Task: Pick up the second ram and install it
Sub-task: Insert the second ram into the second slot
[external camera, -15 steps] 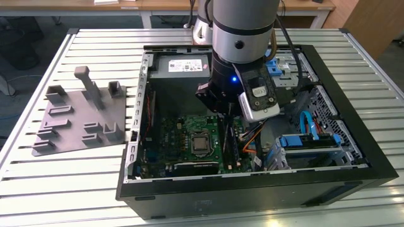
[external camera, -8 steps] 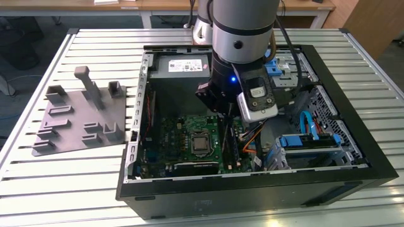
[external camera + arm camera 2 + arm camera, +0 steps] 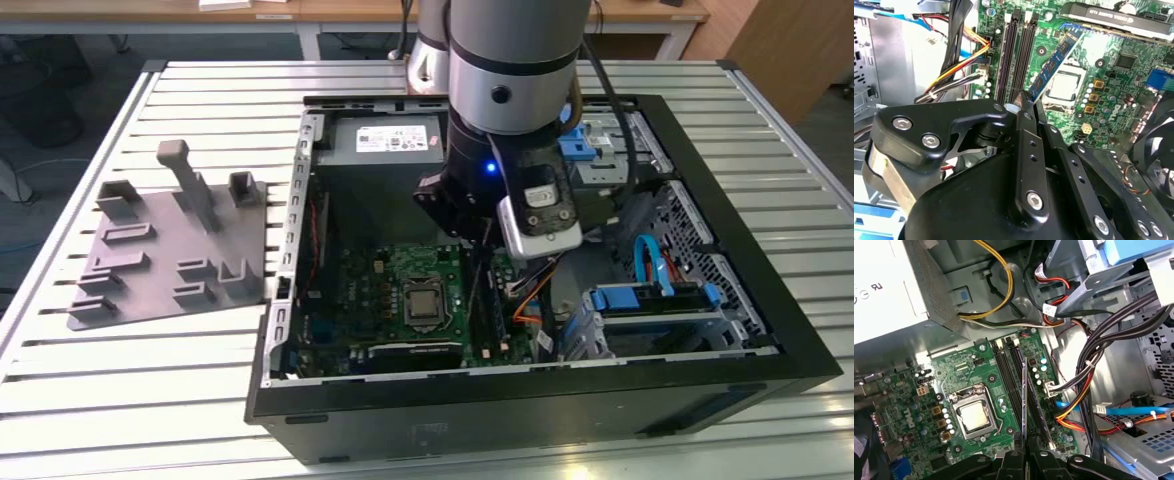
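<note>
Tool [image 3: 1026, 107] pinching the second ram [image 3: 1054, 62] edge-on above the motherboard's [image 3: 961, 370] long black slots [image 3: 1011, 375].

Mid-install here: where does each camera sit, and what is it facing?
Exterior view: off the arm, looking down on the open black computer case; the arm shows.
First wrist view: on the wrist, facing the green motherboard; the gripper shows.
Second wrist view: same, oblique.
Both wrist views share the long, narrow blue-green ram stick it grips.

Slatted table [image 3: 80, 380], computer case [image 3: 534, 420], apparently grey fixture plate [image 3: 167, 250]
</note>
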Available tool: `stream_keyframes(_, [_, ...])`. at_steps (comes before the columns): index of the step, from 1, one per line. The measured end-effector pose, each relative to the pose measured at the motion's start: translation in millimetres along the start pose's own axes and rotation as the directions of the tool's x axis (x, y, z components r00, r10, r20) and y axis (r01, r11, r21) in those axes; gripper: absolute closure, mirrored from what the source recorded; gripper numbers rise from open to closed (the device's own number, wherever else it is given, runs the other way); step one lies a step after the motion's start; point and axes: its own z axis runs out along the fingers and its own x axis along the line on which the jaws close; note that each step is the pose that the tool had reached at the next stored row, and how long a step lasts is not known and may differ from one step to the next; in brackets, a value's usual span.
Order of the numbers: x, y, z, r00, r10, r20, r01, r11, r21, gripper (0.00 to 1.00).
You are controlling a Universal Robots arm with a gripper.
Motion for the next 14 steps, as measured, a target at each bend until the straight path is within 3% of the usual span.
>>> stream_keyframes(11, [0.1,0.0,0.9,0.9977,0.068,0.0002,-0.068,0.9976,0.0034,0.86])
stream_keyframes(14, [0.1,0.0,1.0,0.9981,0.062,0.0001,-0.062,0.9981,0.0031,0.86])
